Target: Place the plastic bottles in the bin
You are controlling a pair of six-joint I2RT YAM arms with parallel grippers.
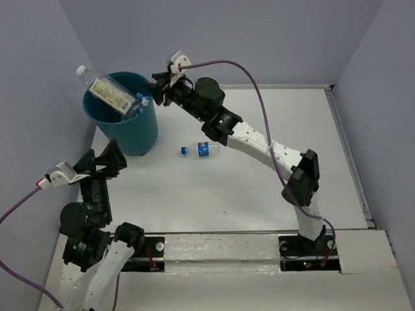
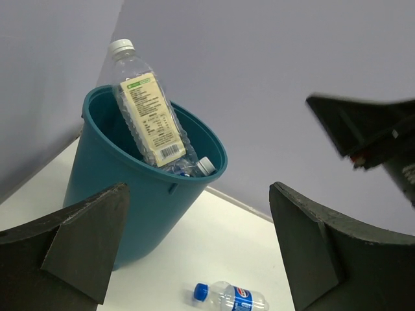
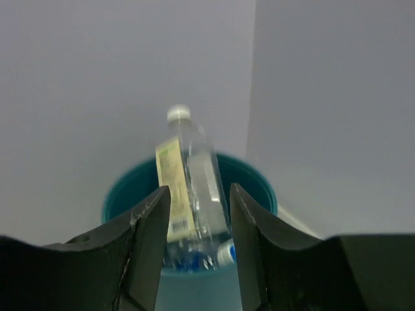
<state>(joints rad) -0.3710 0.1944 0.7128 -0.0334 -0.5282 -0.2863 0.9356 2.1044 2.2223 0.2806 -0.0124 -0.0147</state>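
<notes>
cream-labelled bottle (image 1: pixel 111 92) aslant in teal bin (image 1: pixel 140 135), blue-labelled bottle (image 1: pixel 201 149) on table (image 1: pixel 246 194)

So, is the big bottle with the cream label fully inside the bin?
No. The cream-label bottle stands tilted in the bin; its capped neck sticks out above the rim.

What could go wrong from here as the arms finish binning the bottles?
1. The large clear cream-labelled plastic bottle leans out over the rim of the round teal plastic bin; the right gripper, open beside it, might knock it out.
2. The small blue-labelled plastic bottle lies on its side on the white table and could roll if nudged.
</notes>
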